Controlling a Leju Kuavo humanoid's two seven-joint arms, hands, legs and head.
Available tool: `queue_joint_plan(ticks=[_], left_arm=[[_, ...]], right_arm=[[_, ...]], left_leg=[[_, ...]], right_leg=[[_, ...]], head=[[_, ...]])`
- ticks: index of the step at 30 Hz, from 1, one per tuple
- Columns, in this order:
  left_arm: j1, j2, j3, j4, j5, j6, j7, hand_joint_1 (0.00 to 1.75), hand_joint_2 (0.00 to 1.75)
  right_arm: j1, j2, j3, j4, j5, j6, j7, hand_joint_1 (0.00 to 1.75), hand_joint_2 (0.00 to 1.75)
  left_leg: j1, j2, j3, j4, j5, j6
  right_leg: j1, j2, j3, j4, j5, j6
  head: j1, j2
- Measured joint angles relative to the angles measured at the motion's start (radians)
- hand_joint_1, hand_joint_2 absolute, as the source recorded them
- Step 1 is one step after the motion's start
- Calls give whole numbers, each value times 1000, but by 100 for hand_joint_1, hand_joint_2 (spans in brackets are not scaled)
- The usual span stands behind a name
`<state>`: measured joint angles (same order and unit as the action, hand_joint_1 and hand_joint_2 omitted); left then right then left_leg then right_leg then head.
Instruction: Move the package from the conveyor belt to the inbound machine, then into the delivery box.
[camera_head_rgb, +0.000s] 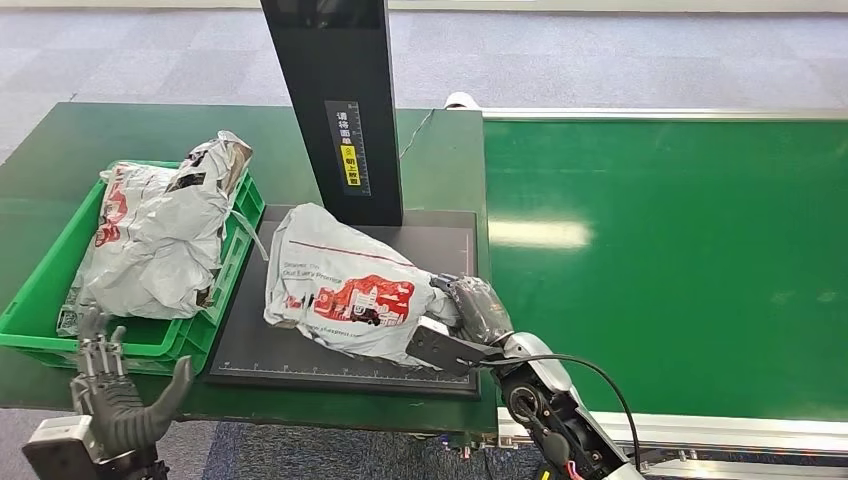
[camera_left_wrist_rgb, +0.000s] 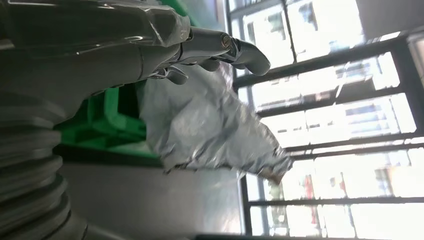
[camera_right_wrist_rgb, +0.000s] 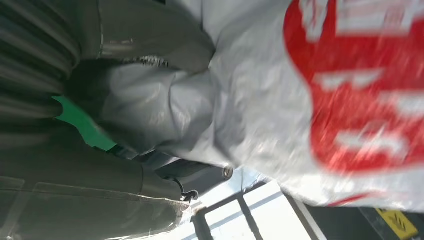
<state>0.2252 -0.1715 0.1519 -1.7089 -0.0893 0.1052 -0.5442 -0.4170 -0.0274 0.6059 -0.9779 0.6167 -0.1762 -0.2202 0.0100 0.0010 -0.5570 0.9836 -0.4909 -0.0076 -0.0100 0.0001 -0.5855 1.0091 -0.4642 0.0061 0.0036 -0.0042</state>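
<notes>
Head view: the right robot hand grips the grey package lying on the inbound machine's dark plate, beside the conveyor belt. The left robot hand hangs empty, fingers spread, before the green delivery box. Right wrist view: fingers clamp the package's crumpled plastic.

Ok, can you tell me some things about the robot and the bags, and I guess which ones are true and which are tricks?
1. The robot's right hand holds the grey package with the red print. True.
2. That package lies on the green conveyor belt. False: it lies on the dark inbound machine platform.
3. The green delivery box already has grey packages in it. True.
4. The left hand grips a package. False: it is open, holding nothing, in front of the box.
5. The black post stands behind the platform. True.
</notes>
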Motion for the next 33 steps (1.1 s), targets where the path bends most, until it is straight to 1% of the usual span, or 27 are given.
queue_joint_plan(ticks=[3,5,7,9,12,13,15,17,19,23,26,29,33], left_arm=[[19,-29,13,-63,-23,120,-38,0,175],[35,-43,17,-107,-30,229,-81,0,175],[50,-50,17,-144,-34,313,-114,0,175],[60,-52,14,-168,-41,361,-128,0,175],[73,-46,3,-194,-68,428,-132,0,175],[75,-42,-3,-197,-80,443,-130,0,175],[76,-32,-14,-198,-105,452,-122,0,175],[76,-21,-30,-198,-139,451,-103,0,175],[72,-9,-50,-198,-192,434,-65,0,175],[26,32,-106,-168,-337,319,70,0,175],[-28,58,-146,-110,-403,255,126,0,175],[-103,86,-188,-19,-461,169,182,0,175],[-250,130,-262,175,-528,87,231,0,175]], right_arm=[[5,17,-10,4,-26,-43,-38,0,175],[20,30,-32,-10,-97,-75,-107,0,175],[36,41,-62,-39,-184,-95,-175,0,175],[57,48,-94,-82,-279,-94,-225,0,175],[119,58,-155,-186,-453,-67,-287,0,175],[139,61,-175,-215,-493,-59,-297,0,175],[174,65,-203,-256,-528,-47,-304,0,175],[208,73,-228,-293,-538,-39,-308,0,175],[237,80,-250,-324,-545,-32,-313,0,175],[281,94,-294,-377,-580,-8,-323,0,175],[297,103,-323,-401,-603,10,-325,0,175],[300,110,-346,-409,-633,33,-326,0,175],[293,119,-366,-405,-663,63,-326,0,175]], left_leg=[[0,0,0,0,0,0],[0,0,0,0,0,0],[0,0,0,0,0,0],[0,-1,0,0,0,0],[0,-1,0,0,0,0],[0,-1,0,0,0,0],[0,-1,1,0,0,0],[0,-1,1,0,0,0],[0,-1,1,0,0,0],[0,-1,2,0,0,0],[0,0,3,0,0,0],[0,-1,3,0,0,0],[0,-1,3,0,1,0]], right_leg=[[0,0,0,0,0,0],[0,0,0,0,0,0],[0,0,0,0,0,0],[0,-1,0,0,0,0],[0,-1,0,0,0,0],[0,-1,0,0,0,0],[0,-1,0,0,0,0],[0,-1,0,0,0,0],[0,-1,1,0,0,0],[0,-1,1,0,0,0],[0,0,2,0,0,0],[0,-1,2,0,0,0],[0,-1,3,0,1,-1]], head=[[0,0],[0,0],[0,0],[0,0],[1,0],[1,0],[1,0],[1,0],[1,0],[1,0],[1,0],[1,0],[1,0]])
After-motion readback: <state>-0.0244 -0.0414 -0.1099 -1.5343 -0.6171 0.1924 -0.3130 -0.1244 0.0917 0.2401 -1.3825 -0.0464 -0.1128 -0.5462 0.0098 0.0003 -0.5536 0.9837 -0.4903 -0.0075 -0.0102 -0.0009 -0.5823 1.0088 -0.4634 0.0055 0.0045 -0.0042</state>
